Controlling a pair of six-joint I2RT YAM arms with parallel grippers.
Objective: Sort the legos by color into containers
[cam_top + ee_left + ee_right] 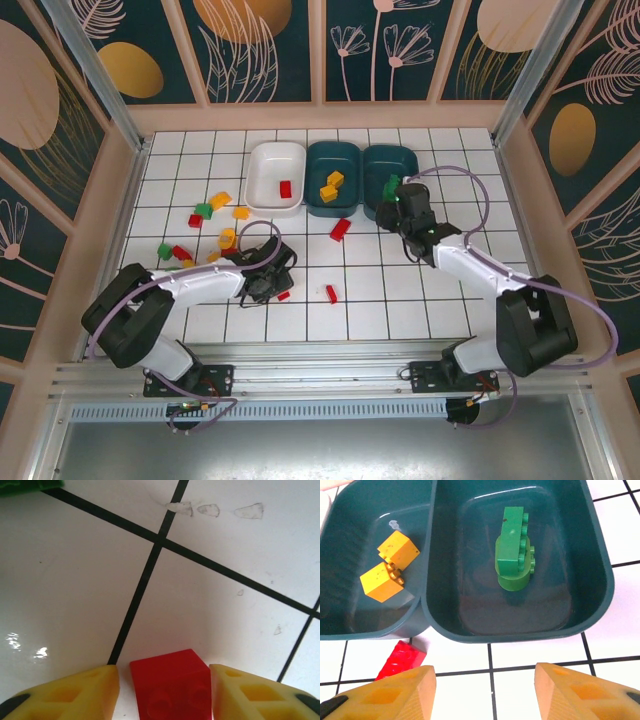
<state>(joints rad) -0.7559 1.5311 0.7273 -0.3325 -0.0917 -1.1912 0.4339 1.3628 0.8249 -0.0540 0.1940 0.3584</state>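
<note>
One red brick [170, 687] lies on the tiled table [75, 595] between the fingers of the left gripper [164, 674], a narrow gap on one side, not clamped. A green brick [512, 550] rests inside the right teal bin [590, 595]. The right gripper [485, 675] hangs over the bin's near rim, spread wide, empty.

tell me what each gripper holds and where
Nothing is held. The left gripper stands open around a red brick; the right gripper is open.

red brick [172, 690]: bottom edge cropped | green brick [25, 486]: mostly cropped, top-left corner
</note>
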